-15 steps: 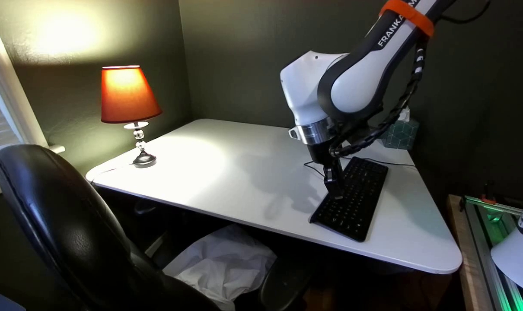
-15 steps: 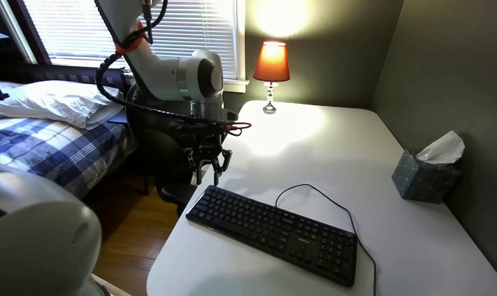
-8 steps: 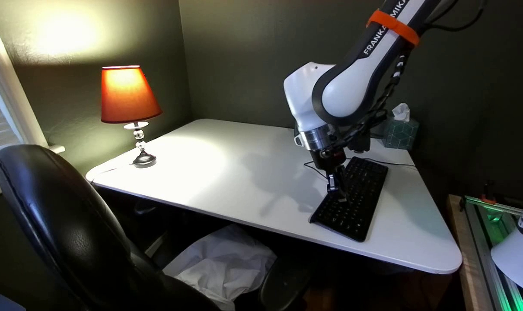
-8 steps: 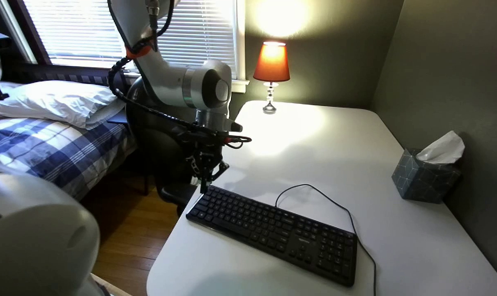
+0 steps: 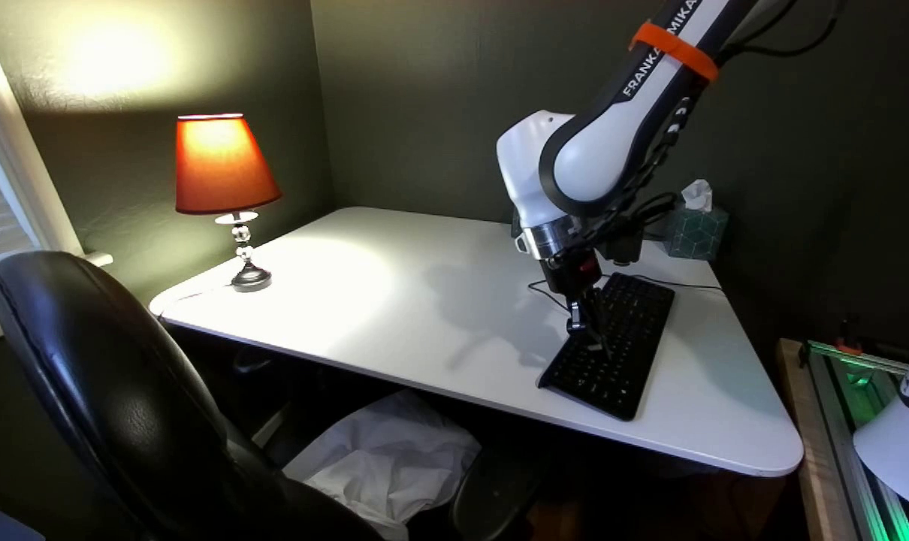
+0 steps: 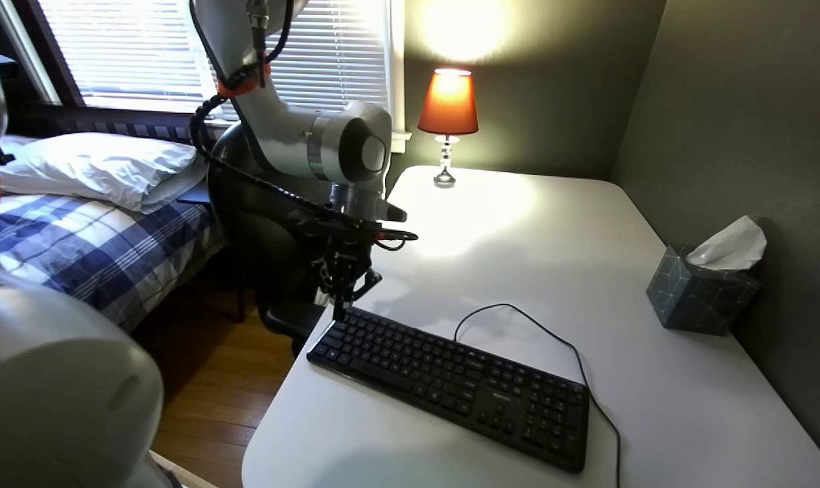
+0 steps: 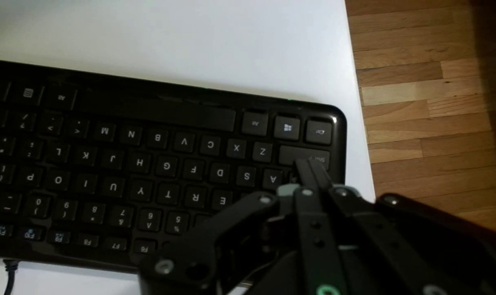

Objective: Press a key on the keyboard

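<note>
our fingers are together over the keyboard; we can't tell contact. its short edge runs just beside them, open desk ahead, desk edge near.

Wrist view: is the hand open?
No, the hand is shut: its two fingers lie side by side with no gap showing, over the keyboard.

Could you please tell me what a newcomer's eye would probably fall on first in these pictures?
Probably the glowing orange lamp, at the opposite end of the white desk from the black keyboard. Next would likely come the white robot arm reaching over the desk, its shut gripper at the keyboard end beside the desk's edge.
</note>
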Motion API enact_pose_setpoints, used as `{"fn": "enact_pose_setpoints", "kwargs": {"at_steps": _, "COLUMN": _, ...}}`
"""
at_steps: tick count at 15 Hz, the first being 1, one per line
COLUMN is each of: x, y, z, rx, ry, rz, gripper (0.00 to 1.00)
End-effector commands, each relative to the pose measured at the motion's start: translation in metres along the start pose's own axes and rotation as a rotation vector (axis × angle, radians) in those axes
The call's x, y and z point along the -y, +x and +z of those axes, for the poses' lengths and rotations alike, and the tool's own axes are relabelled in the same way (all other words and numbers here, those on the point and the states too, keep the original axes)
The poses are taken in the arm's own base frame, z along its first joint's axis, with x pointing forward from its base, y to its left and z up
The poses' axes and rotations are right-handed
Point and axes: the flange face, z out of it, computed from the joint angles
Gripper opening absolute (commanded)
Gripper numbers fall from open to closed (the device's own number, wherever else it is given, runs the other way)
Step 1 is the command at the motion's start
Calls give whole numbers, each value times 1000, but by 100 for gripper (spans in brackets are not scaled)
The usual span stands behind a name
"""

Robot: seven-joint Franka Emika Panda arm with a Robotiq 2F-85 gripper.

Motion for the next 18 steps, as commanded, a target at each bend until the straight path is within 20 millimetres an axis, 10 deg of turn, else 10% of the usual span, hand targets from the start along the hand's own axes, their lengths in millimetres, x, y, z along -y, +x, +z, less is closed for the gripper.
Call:
{"fn": "enact_pose_setpoints", "kwargs": {"at_steps": 1, "x": -3, "y": 6, "z": 5, "rx": -5, "ry": 21, "rz": 21, "gripper": 0}}
{"fn": "enact_pose_setpoints", "kwargs": {"at_steps": 18, "x": -12, "y": 25, "z": 14, "rx": 3, "ry": 44, "rz": 42, "gripper": 0}}
